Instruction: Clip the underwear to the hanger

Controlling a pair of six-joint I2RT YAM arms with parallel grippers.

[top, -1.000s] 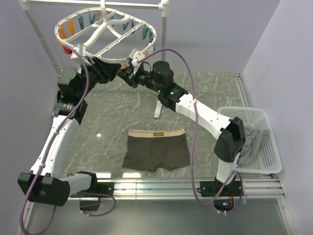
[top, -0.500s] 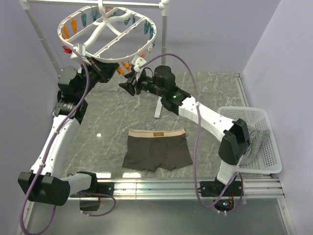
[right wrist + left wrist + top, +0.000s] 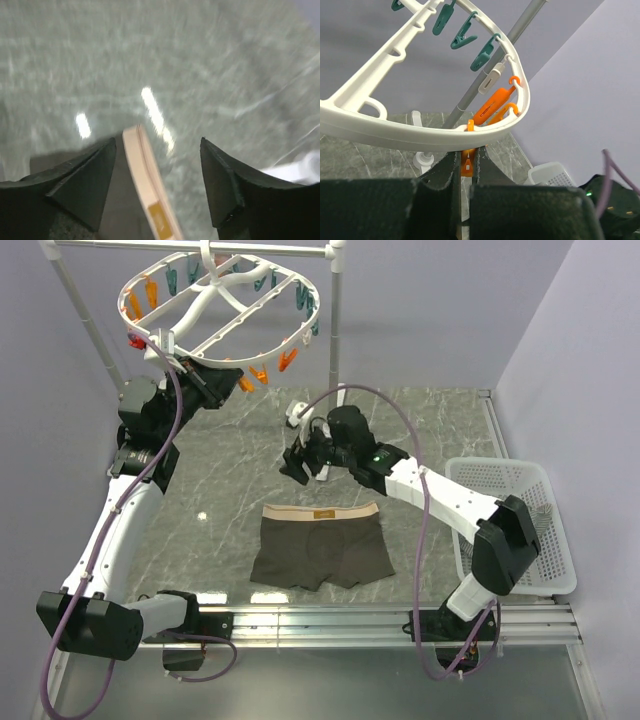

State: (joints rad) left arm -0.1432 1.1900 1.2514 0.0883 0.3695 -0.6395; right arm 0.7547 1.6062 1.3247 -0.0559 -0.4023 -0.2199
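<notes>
Right gripper (image 3: 296, 468), jaws wide, nearer: dark olive-brown cloth boxer briefs (image 3: 320, 545) lie below, tan waistband (image 3: 145, 170) lengthwise through its gap. Left gripper (image 3: 465, 156) pinches orange plastic clothespin (image 3: 466, 167).

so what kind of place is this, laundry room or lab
Most likely a robotics lab cell, not a home: a left arm and a right arm bolted to a marble-look table, plain walls boxing it in, and staged laundry props: a clothespin hanger, boxer briefs, a white basket.
</notes>
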